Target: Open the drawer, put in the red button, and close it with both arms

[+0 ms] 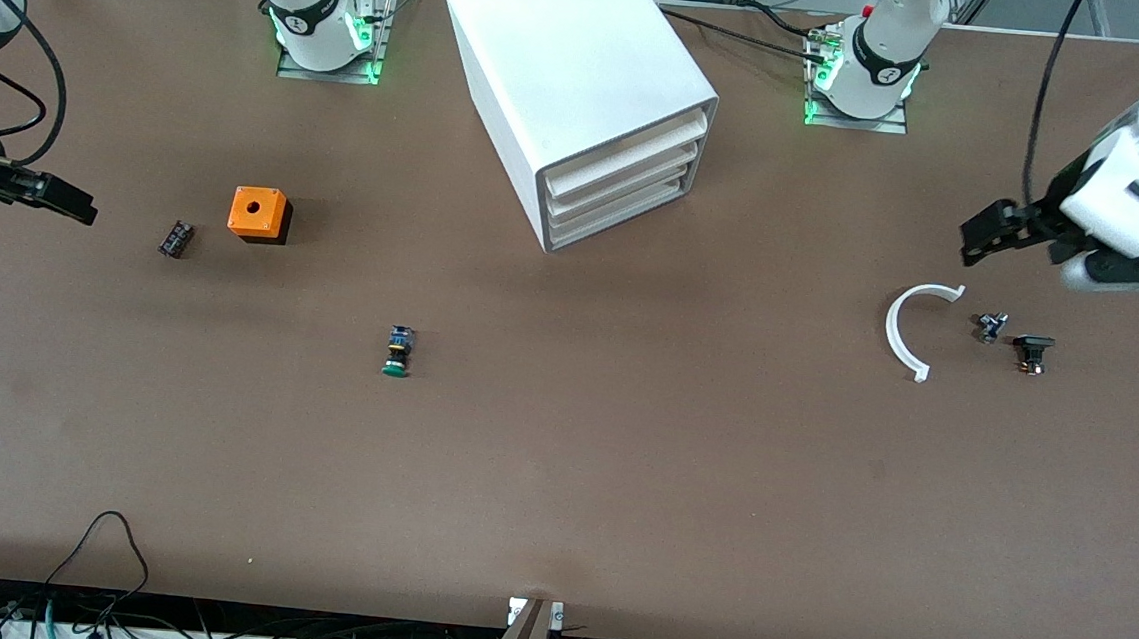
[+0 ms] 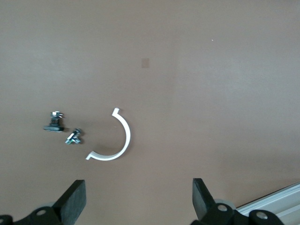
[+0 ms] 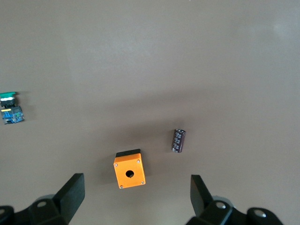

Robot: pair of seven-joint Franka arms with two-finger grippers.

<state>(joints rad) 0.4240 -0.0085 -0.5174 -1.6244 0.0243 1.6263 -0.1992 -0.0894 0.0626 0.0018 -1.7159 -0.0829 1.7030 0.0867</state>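
Observation:
No red-capped button shows in any view. The white drawer cabinet (image 1: 586,90) stands at the table's middle between the arm bases, its three drawers (image 1: 629,188) all shut. A button with a green cap (image 1: 397,351) lies on the table nearer the front camera than the cabinet; it also shows in the right wrist view (image 3: 10,108). My left gripper (image 1: 984,236) hangs open and empty over the left arm's end of the table; the left wrist view shows it (image 2: 138,199) wide open. My right gripper (image 1: 71,203) hangs open and empty over the right arm's end, as its wrist view shows (image 3: 136,194).
An orange box with a hole (image 1: 258,215) and a dark cylinder (image 1: 175,238) lie near the right gripper. A white half ring (image 1: 905,328), a small metal bolt (image 1: 990,326) and a black part (image 1: 1032,352) lie under the left gripper. Cables run along the table's front edge.

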